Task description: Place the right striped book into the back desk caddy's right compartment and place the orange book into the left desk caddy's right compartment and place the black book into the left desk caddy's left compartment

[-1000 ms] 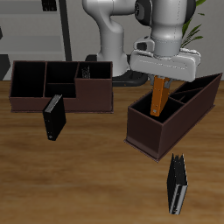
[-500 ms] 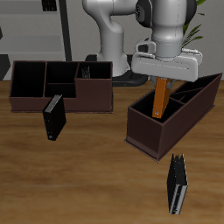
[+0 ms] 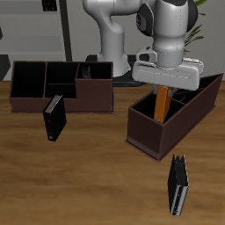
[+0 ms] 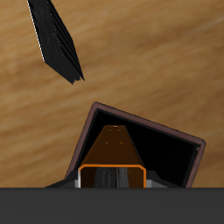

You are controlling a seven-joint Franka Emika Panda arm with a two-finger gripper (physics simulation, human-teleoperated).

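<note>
Two dark caddies stand on the wooden tabletop (image 3: pixel 97 167) in the exterior view. The left desk caddy (image 3: pixel 172 119) lies angled near the middle of the tabletop, one end toward the front edge and the other running off toward the back. The back desk caddy (image 3: pixel 60 86) sits farther back, its long side roughly parallel to the front edge, and a striped book (image 3: pixel 85 72) stands upright in one of its compartments. The gripper (image 3: pixel 163 88) hangs directly over the left desk caddy, pinching the top of the orange book (image 3: pixel 161 102), which stands with its long axis vertical and its lower end down inside the caddy; which compartment it enters I cannot tell from here. A black book (image 3: pixel 54 117) stands upright on the tabletop just in front of the back desk caddy, and another striped book (image 3: pixel 178 184) stands upright close to the front edge. No writing is readable on any cover. In the wrist view, the orange book (image 4: pixel 114 153) points straight down into the open caddy compartment (image 4: pixel 171 144), its upper end held between the fingers, while the striped book (image 4: pixel 56 37) lies apart on the wood outside the caddy.
</note>
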